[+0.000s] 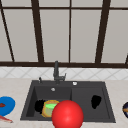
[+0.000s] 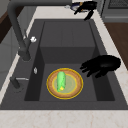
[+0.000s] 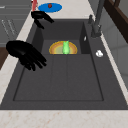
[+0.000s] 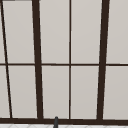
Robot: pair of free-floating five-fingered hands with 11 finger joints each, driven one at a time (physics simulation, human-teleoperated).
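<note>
My left hand hovers over the left basin of the sink, just beside the yellow-rimmed plate on the basin floor. In the left side view the same hand hangs above the basin's front edge, fingers stretched out and slightly spread toward the plate, apart from it, gripping nothing. Right side view agrees: hand at the far basin's front wall, fingers relaxed and drooping.

A green cucumber lies on the plate, roughly centred, long axis running across the basin; it also shows in the right side view and as a green strip in the front view.

My right hand hangs over the sink's right drainboard, holding nothing. Right side view has it over the front rim, fingers extended and pointing down toward the drainboard, loose.

A red ball sits at the front, covering part of the plate in the front view. Faucet stands behind the left basin. A blue plate is on the counter left of the sink, a dark bowl on the counter at right. Window above.
</note>
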